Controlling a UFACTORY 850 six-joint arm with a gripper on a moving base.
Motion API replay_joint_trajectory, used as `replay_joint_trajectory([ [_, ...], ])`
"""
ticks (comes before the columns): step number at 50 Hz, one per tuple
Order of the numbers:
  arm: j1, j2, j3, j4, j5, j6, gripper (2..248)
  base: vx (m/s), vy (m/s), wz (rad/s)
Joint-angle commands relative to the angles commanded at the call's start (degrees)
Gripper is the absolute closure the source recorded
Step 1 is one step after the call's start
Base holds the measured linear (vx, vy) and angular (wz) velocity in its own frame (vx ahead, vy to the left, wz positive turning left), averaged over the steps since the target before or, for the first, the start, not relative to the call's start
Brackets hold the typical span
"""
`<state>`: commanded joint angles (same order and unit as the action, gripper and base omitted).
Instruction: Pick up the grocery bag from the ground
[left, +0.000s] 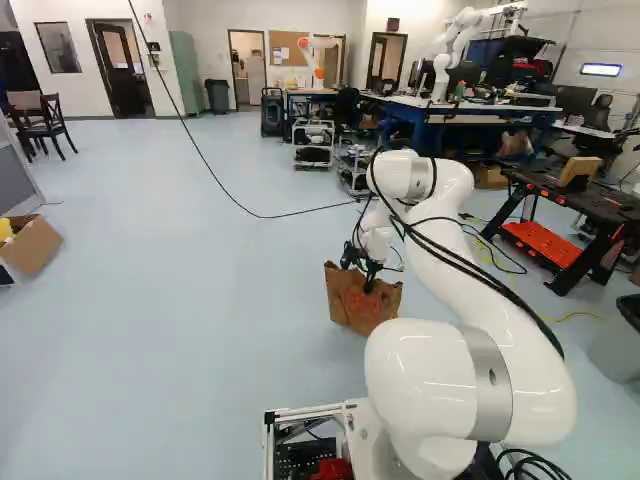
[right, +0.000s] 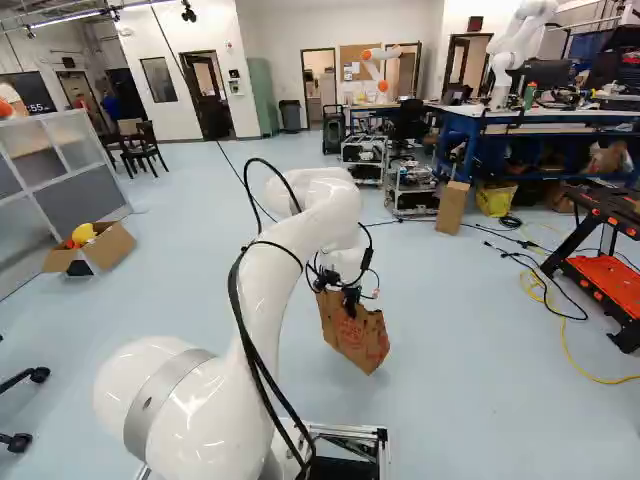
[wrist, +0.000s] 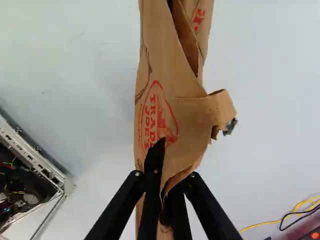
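My gripper (left: 369, 282) is at the top edge of the brown paper grocery bag (left: 362, 307), ahead of the base. In the right base view the bag (right: 358, 338) hangs tilted below the fingers; I cannot tell whether its bottom touches the floor. Seen from the wrist, the gripper (wrist: 163, 200) is shut on the bag's folded paper edge, black fingers on both sides of it. The creased bag (wrist: 172, 115) with red print stretches ahead of the fingers, one flap sticking out sideways. Its lower part is hidden in that view.
An open cardboard box (right: 108, 247) with yellow things stands at the left by a grey partition (right: 70, 165). Wheeled racks (right: 410, 190) and blue workbenches (right: 540, 125) are farther ahead. A black and orange work stand (left: 570, 225) and yellow cable lie right. Another robot (left: 455, 45) stands behind.
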<state>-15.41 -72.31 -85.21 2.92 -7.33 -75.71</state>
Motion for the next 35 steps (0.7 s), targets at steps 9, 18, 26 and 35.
replay_joint_trajectory([
  [9,0.1,2.9,4.0,0.0,0.0,0.0,230,0.000,0.000,0.000],
  [18,0.3,5.7,7.9,0.0,0.0,0.0,230,0.000,0.000,0.000],
  [26,0.5,8.2,11.3,0.0,0.0,0.0,230,0.000,0.000,0.000],
  [35,1.0,11.1,15.1,0.0,0.0,0.0,230,0.000,0.000,0.000],
])
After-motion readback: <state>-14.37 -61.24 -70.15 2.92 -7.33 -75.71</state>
